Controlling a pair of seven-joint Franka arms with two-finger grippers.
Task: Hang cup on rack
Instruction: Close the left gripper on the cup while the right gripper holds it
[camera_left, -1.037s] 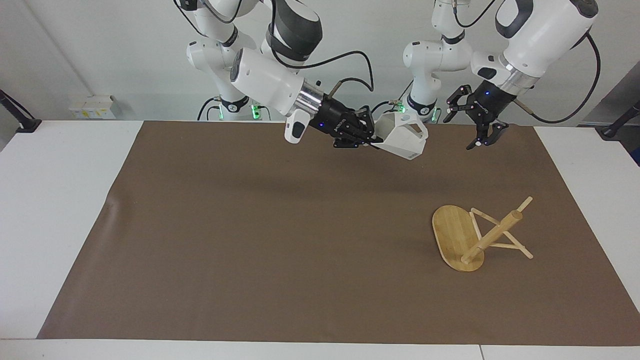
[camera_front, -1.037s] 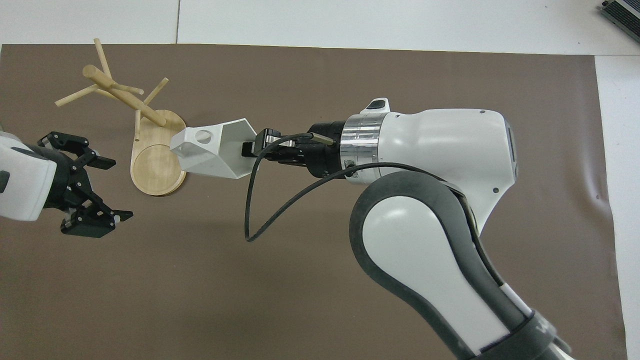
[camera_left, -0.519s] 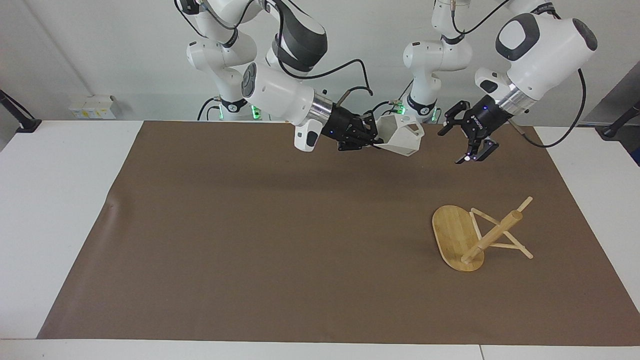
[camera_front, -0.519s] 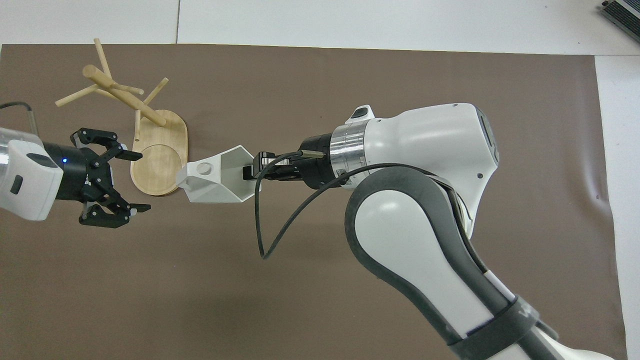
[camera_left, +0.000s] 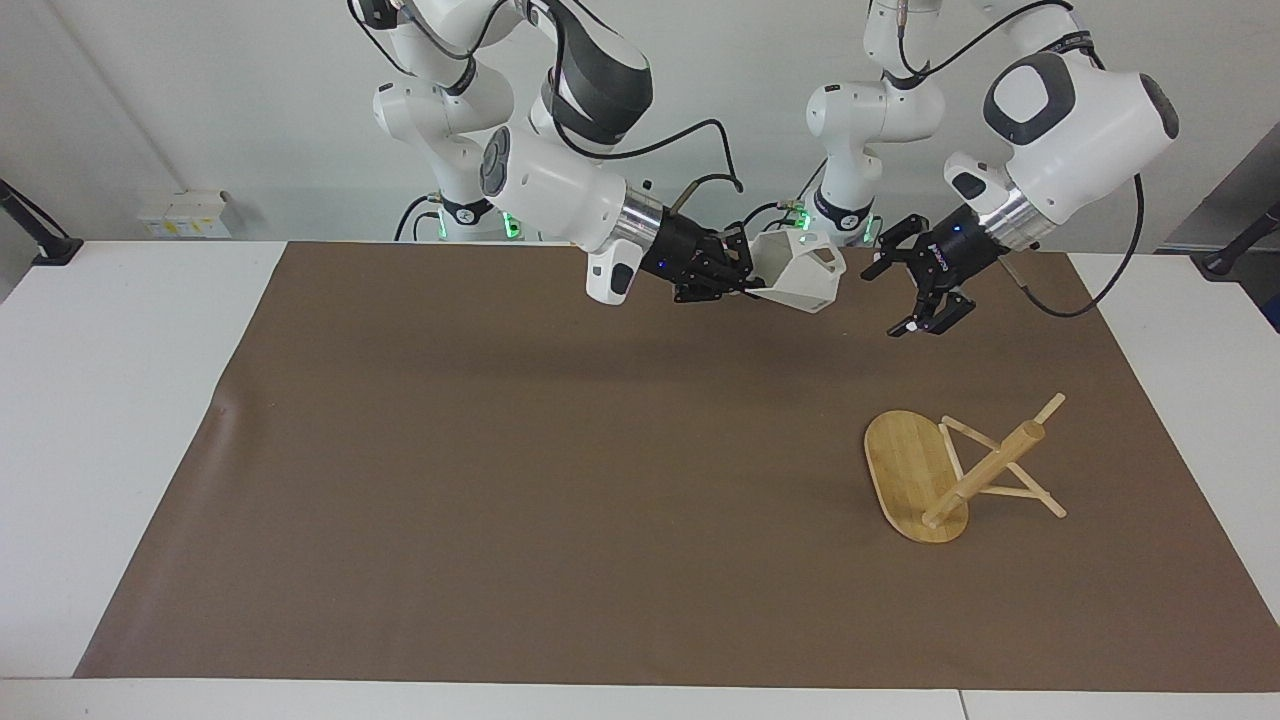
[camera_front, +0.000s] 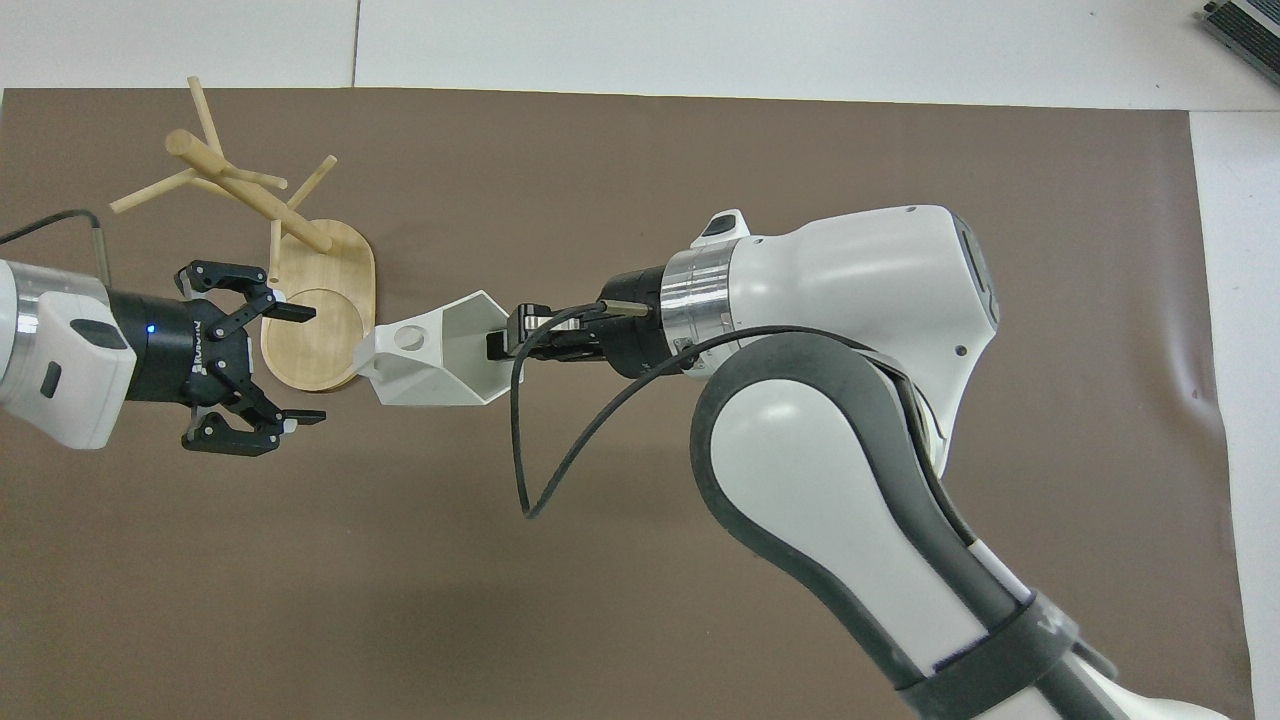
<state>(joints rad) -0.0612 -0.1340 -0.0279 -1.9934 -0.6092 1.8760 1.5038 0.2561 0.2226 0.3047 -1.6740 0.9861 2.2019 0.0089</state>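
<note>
The white faceted cup (camera_left: 800, 275) (camera_front: 430, 355) hangs in the air over the mat, close to the robots' edge of the table. My right gripper (camera_left: 745, 285) (camera_front: 497, 345) is shut on the cup's wall at the rim. The handle with its round hole points toward my left gripper (camera_left: 897, 292) (camera_front: 308, 365), which hovers open a short gap from the cup, touching nothing. The bamboo rack (camera_left: 910, 470) (camera_front: 320, 320) stands upright on the mat toward the left arm's end. Its oval base lies flat and its post rises from it with the pegs.
A brown mat (camera_left: 500, 450) covers most of the white table (camera_left: 120, 420). A black cable loop (camera_front: 520, 470) hangs from the right wrist.
My left gripper has swung in toward the cup, staying open. The right arm drew the cup a little toward the robots, then held still. The rack has not moved.
</note>
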